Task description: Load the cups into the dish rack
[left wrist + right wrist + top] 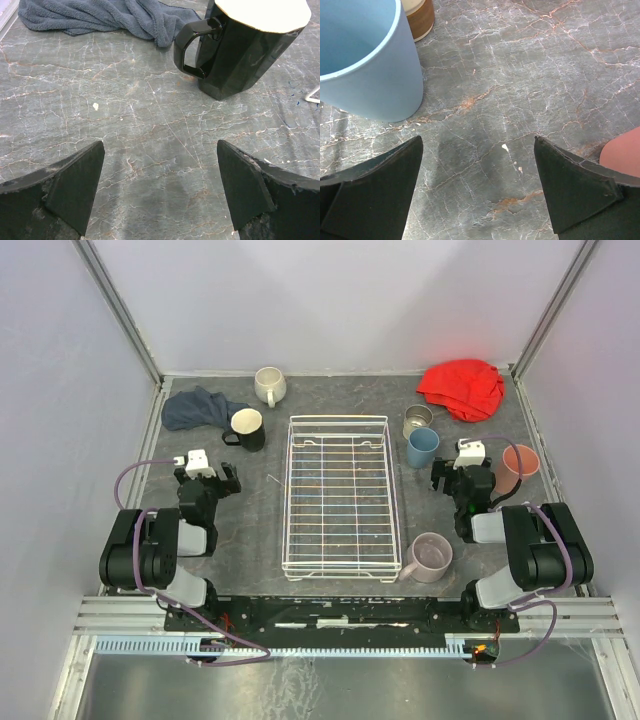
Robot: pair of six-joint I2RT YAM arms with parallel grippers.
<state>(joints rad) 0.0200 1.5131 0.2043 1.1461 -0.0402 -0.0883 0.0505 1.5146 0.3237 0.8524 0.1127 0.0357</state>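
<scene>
Outside the white wire dish rack I see all 6 cups. L gripper spread wide, empty, nr black mug; R gripper same, just beside blue tumbler.

Bright, even overhead light casts only soft, faint shadows on the marbled table, with mild glare on the glossy black mug and all views sharp.

The grey stone-patterned tabletop is veined white and rust. The white wire dish rack sits centrally. At eleven o'clock, a black mug with cream interior and a dark blue terry cloth; at one o'clock, a red cloth.
</scene>
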